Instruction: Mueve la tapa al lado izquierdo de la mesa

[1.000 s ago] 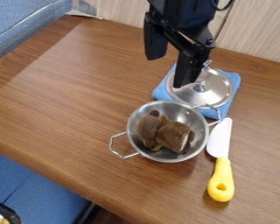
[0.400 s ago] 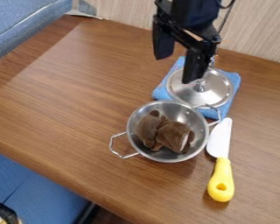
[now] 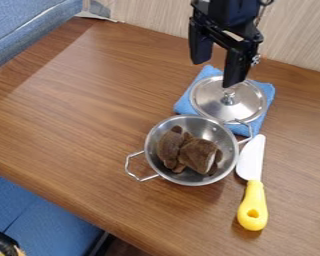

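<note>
Blue padded seat, far left; brown wood-grain table; pale striped wall behind. Round, two-handled steel pot holds a fuzzy brown object. Black two-finger gripper: fingers wide apart, grasping nothing (contact with the lid cannot be told). Round silver metal lid, knob up, lies on folded blue cloth, right of table centre. White-bladed, yellow-handled knife, rightmost.

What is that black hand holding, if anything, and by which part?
Nothing is held: the hand is open, and the metal lid lies on the blue cloth.
</note>
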### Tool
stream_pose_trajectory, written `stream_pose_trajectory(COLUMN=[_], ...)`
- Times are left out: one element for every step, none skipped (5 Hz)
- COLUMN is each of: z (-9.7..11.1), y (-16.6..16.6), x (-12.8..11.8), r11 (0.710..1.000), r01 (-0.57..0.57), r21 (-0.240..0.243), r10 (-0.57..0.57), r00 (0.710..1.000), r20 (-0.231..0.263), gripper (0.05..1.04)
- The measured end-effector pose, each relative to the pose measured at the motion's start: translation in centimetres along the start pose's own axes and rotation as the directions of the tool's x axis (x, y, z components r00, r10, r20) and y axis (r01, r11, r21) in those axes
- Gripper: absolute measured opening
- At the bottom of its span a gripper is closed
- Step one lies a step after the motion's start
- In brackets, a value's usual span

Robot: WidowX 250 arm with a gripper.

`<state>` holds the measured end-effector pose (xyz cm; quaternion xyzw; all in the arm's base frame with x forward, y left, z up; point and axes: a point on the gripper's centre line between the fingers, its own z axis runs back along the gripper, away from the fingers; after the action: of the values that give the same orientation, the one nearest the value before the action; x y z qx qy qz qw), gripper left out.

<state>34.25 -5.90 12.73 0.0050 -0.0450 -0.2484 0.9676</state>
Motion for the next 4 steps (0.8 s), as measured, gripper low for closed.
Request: stream_pose_trajectory(z=[-1.0,-3.1,-4.1,-4.9], y=[0.4,0.4,0.4,0.1], x=[1.0,1.4,1.8,2.3], r11=[1.000,1.000,0.999,0.998], r01=[0.004,0.023,0.038,0.060], r21=[-0.002,-0.014,-0.018,-0.024], r10=[-0.004,-0.024,-0.039,-0.061], r00=[1.000,0.999,0.998,0.997], r20=[0.002,-0.031,-0.047,-0.052], gripper=[1.004,1.004,1.004,0.953])
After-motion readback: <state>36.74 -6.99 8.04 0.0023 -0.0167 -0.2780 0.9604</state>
